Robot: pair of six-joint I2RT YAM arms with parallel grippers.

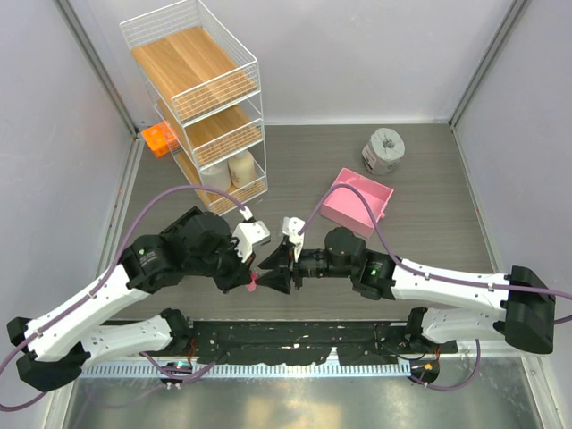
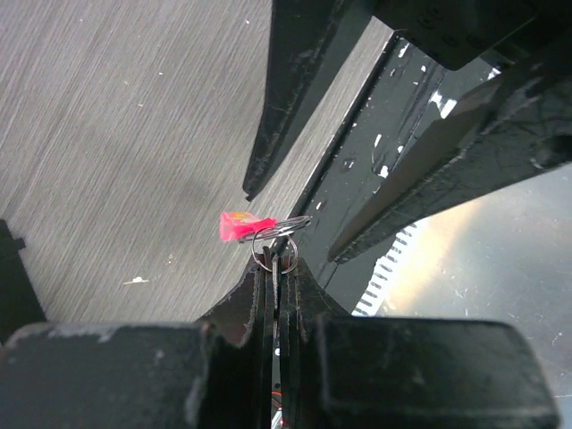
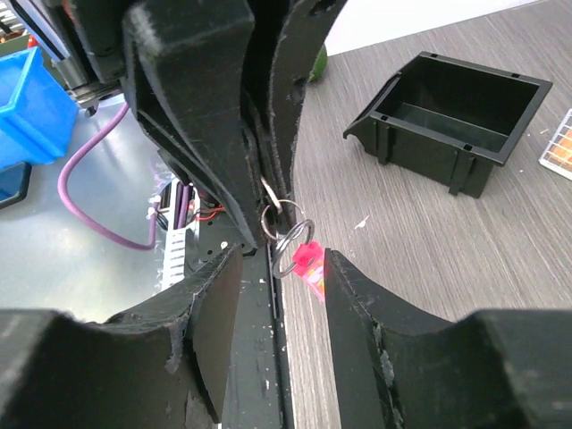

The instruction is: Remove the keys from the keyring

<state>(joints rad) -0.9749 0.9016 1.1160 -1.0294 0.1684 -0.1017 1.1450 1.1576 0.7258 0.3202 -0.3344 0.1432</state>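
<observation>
Two cream jars (image 1: 241,167) on rack's (image 1: 252,70) bottom shelf, far-left corner of desk (image 1: 429,179); pink tray (image 1: 382,191) right of centre. Above near edge, left fingers (image 2: 271,273) pinched on a key on keyring, tag dangling; right fingers (image 3: 357,304) parted, flanking it.

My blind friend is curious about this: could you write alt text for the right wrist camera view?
The left tool, shut, reaches down from the top and pinches a thin metal key hung with small metal rings carrying a pink-red key tag. The right tool stands open, one black finger either side of them, above a grey wood-grain table with a black bin.
</observation>
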